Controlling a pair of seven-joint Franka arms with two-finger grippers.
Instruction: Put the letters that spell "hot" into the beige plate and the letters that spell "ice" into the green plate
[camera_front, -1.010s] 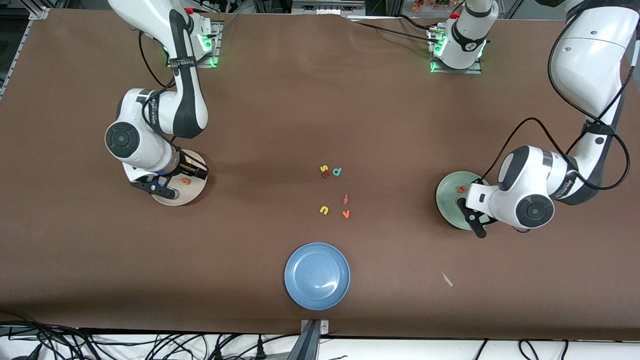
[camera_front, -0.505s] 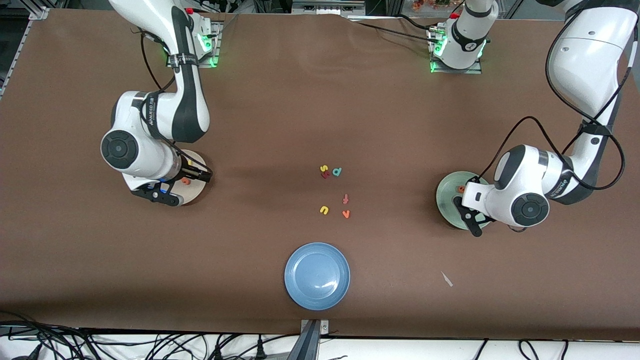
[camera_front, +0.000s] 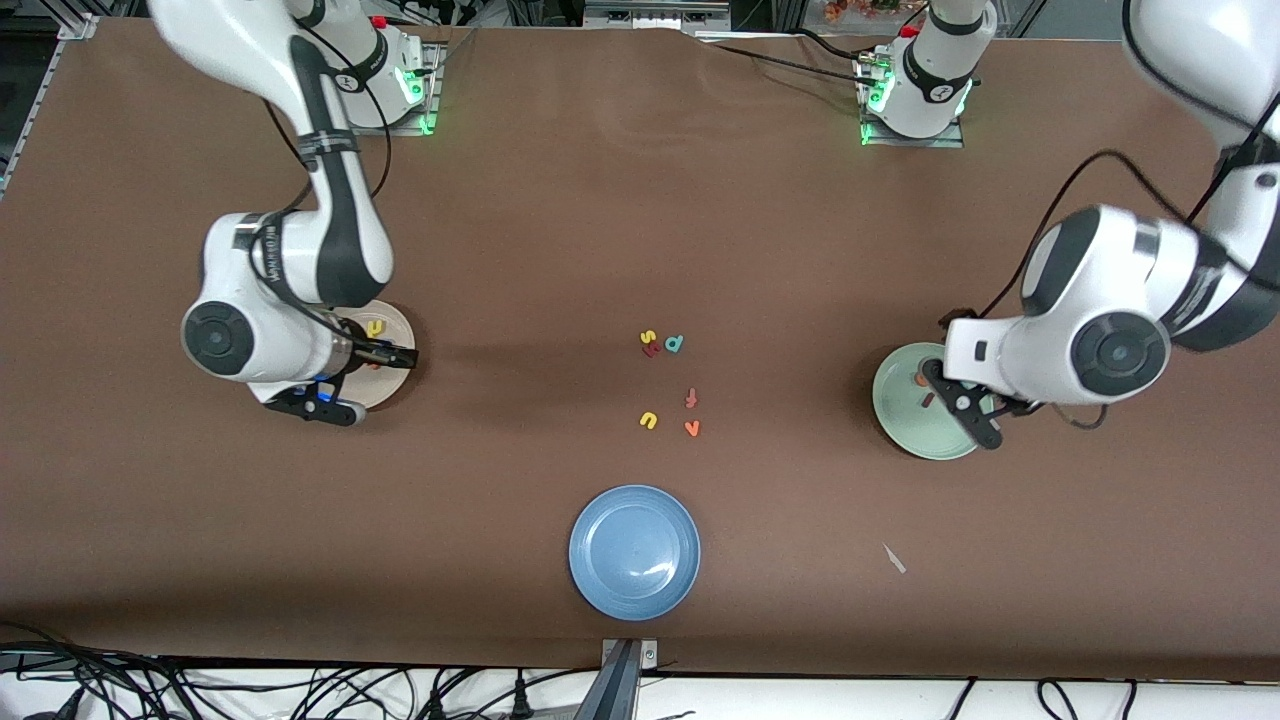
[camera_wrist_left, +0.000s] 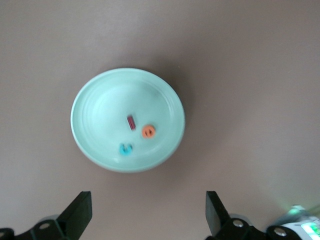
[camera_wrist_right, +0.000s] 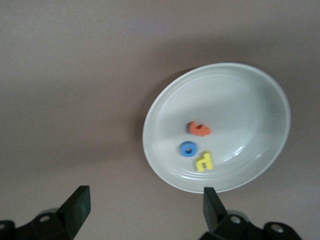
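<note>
Both grippers stand with fingers apart and nothing between them. Left gripper (camera_wrist_left: 147, 217) hangs over the green plate (camera_wrist_left: 95, 100), which sits toward the left arm's end of the table; right gripper (camera_wrist_right: 145, 212) hangs over the beige plate (camera_wrist_right: 250, 95) toward the right arm's end.

On the green plate lie the red i (camera_wrist_left: 131, 122), the orange e (camera_wrist_left: 148, 131) and the teal c (camera_wrist_left: 125, 149), close together but apart. On the beige plate lie the orange t (camera_wrist_right: 199, 129), the blue o (camera_wrist_right: 188, 149) and the yellow h (camera_wrist_right: 204, 161), the o just beside the h. Both words look complete, so the sorting seems done.

Near the table's middle, the spare letters (camera_front: 668, 385) stay loose, with the blue plate (camera_front: 634, 552) nearer the camera.

As for handling: the letters look like thin foam, very light, soft and not fragile. A pinch across a stroke's flat sides should hold; a hard squeeze could bend one, and a light piece may cling to a finger on release. The plates look stiff, smooth, probably slippery.
</note>
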